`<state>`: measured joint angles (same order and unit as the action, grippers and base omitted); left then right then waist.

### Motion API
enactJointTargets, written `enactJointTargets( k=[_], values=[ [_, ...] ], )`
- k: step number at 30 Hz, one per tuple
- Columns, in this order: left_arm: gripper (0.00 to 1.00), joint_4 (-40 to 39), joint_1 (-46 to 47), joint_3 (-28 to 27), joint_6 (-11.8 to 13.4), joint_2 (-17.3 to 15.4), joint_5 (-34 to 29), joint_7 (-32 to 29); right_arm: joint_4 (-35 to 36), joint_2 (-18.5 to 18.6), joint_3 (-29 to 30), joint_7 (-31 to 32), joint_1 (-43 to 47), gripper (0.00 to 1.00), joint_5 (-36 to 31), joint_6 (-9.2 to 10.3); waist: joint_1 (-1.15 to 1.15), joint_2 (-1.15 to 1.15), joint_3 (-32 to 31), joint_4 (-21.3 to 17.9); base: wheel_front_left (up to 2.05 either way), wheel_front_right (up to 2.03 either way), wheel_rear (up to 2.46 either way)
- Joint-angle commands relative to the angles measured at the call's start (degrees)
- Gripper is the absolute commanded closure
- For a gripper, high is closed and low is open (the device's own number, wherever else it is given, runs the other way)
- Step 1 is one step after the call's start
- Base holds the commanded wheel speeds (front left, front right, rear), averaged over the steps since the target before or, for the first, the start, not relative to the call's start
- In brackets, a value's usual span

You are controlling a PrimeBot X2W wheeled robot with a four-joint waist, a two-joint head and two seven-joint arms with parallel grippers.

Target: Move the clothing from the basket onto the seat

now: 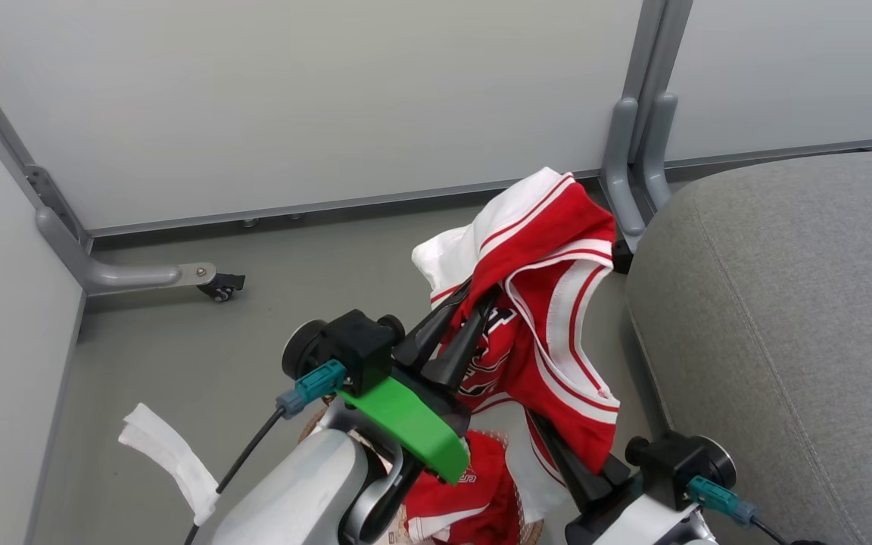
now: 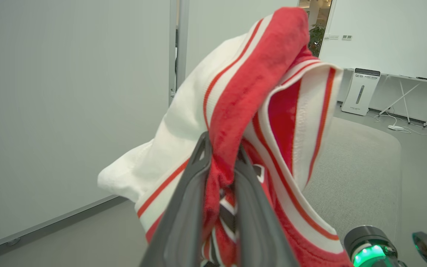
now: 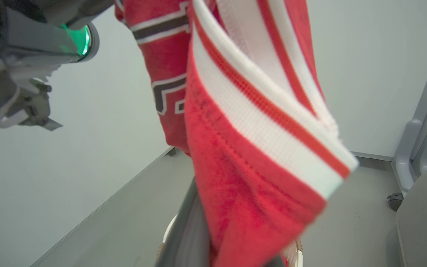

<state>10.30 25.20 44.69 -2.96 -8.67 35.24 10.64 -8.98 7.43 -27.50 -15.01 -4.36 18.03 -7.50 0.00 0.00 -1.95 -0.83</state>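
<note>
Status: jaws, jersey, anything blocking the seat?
Left gripper, jaws shut on red jersey, raised. Right gripper shut on its lower part. Nothing between it and seat.

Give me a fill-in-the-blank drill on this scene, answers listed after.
1. The left end effector is shut on a ___ jersey with white trim.
2. The jersey hangs in the air above the ___, where another red garment lies.
3. The grey seat lies to the robot's ___.
Missing words: red; basket; right.
</note>
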Motion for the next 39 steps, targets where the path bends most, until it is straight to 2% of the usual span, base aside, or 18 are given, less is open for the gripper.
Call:
enactJointTargets(
  k=[1,2,3,4,21,29,36,39],
  values=[
    [1.00,0.14,-1.07,-0.04,0.45,-0.32,0.24,-0.02,0.27,0.32,0.19,-0.25,-0.09,1.00,-0.29,0.02,0.00,0.00,0.02,-0.07,0.00,0.00,0.00],
    [1.00,0.21,-1.11,-0.14,0.52,-0.32,0.36,-0.02,0.34,0.34,0.24,-0.25,0.01,1.00,-0.32,0.02,0.00,0.00,0.02,-0.10,0.00,0.00,0.00],
    [0.56,0.32,-1.17,-0.21,0.49,-0.29,0.53,-0.08,0.43,0.37,0.30,-0.24,0.14,1.00,-0.40,0.02,0.00,0.00,0.04,-0.13,0.00,0.00,0.00],
    [0.00,0.51,-1.19,-0.27,0.66,-0.31,0.52,-0.17,0.50,0.40,0.36,-0.25,0.22,1.00,-0.50,0.02,0.00,0.00,0.08,-0.14,0.00,0.00,0.00],
    [0.00,3.00,-0.18,-0.20,1.76,-0.51,0.21,0.62,2.63,0.67,2.37,-0.26,-0.41,1.00,-3.55,0.02,0.00,0.00,0.79,-0.16,0.00,0.00,0.00],
    [0.00,4.15,0.55,0.22,2.97,-0.90,-1.79,1.65,3.14,0.82,2.71,-0.26,-0.59,1.00,-4.45,0.02,0.00,0.00,1.16,-0.22,0.00,0.00,0.00],
    [0.00,5.41,-1.24,0.04,2.41,-1.74,-3.63,3.76,5.85,0.87,4.47,-0.26,-1.33,1.00,-5.69,0.02,0.00,0.00,2.32,-1.08,0.00,0.00,0.00],
    [0.00,5.64,-2.27,-0.14,0.85,-2.19,-4.93,4.39,7.63,1.07,5.52,-0.26,-1.90,1.00,-6.05,0.02,0.00,0.00,3.13,-1.75,0.00,0.00,0.00]
  ],
)
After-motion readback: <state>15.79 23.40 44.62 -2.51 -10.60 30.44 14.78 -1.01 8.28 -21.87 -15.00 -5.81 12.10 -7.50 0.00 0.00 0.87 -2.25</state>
